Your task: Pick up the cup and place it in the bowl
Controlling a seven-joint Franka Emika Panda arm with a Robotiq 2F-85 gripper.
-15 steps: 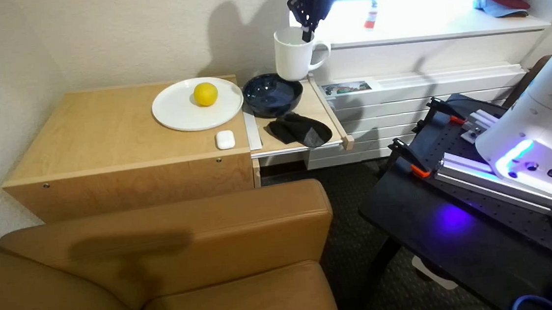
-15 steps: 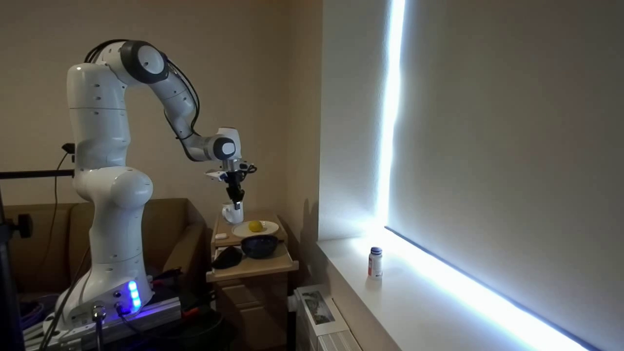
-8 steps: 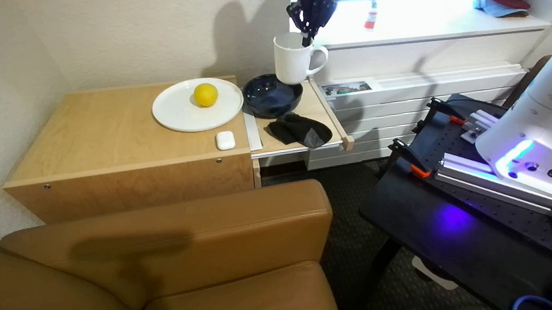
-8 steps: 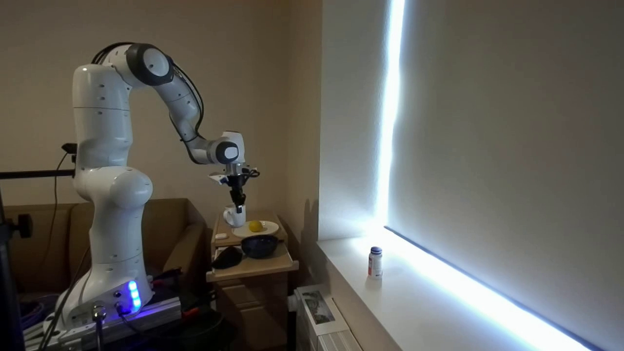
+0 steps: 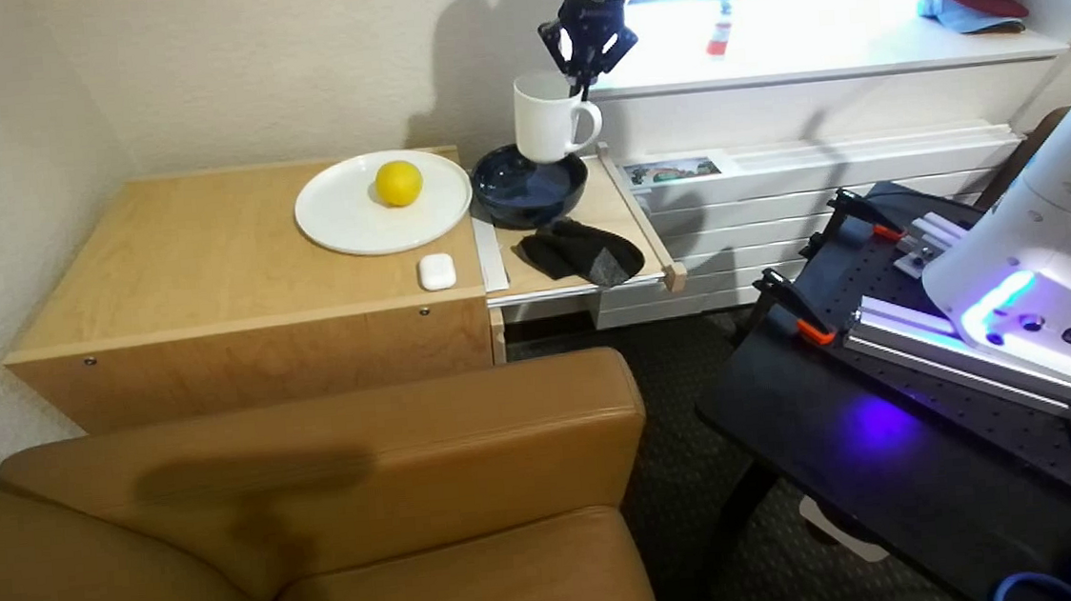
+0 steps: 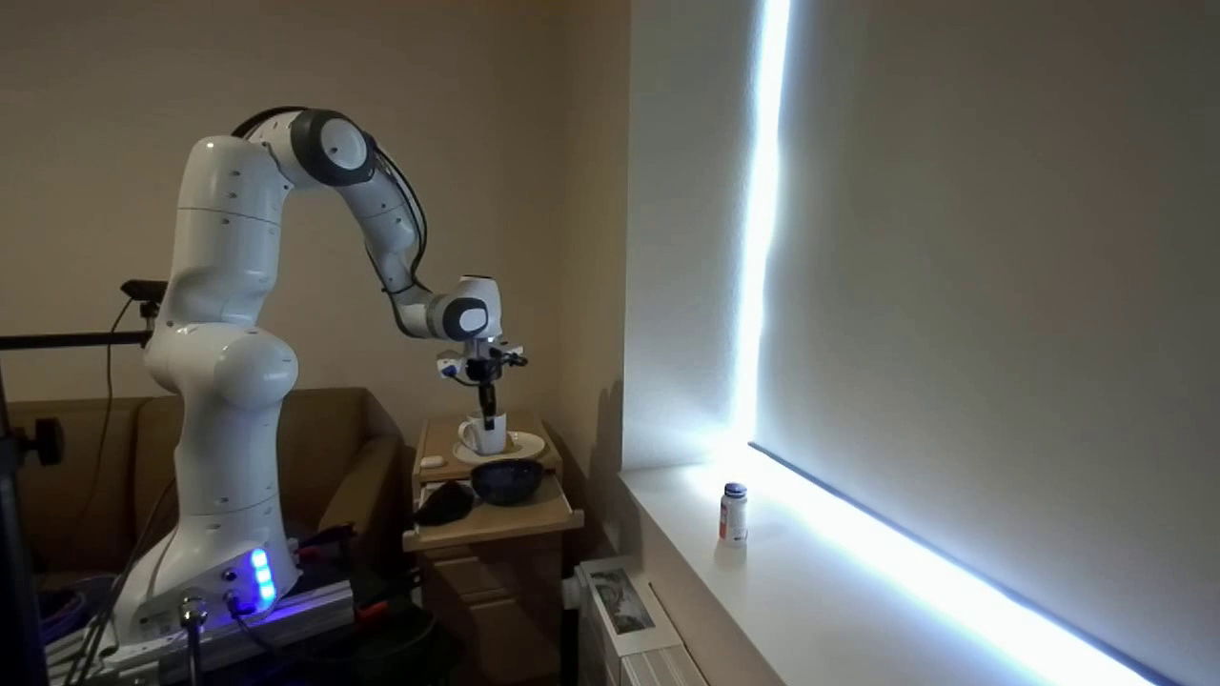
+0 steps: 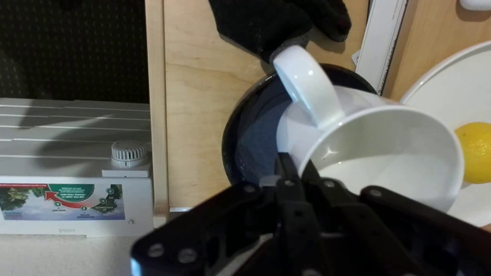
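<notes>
My gripper [image 5: 580,94] is shut on the rim of the cup [image 5: 543,123], a white mug with a handle. In the wrist view one finger is outside the cup [image 7: 383,161] and one is inside, with the wall between the fingertips [image 7: 297,161]. The cup hangs in the air, and its mouth shows in the wrist view. The bowl [image 5: 528,204], dark blue and shallow, stands on the pulled-out shelf. The cup overlaps its back rim in an exterior view and covers part of the bowl [image 7: 255,138] in the wrist view. The bowl [image 6: 507,483] looks empty where visible.
A white plate [image 5: 337,211] with a yellow fruit [image 5: 399,183] stands beside the bowl. A black cloth or glove [image 5: 580,254] lies in front of the bowl. A small white case [image 5: 438,272] lies near the cabinet edge. A wooden rail [image 5: 644,220] borders the shelf; the wall stands behind.
The arm has reached further out and down with the cup. The cup has moved left and lower in an exterior view, more over the bowl. The gripper has turned somewhat; the bowl has not moved.
</notes>
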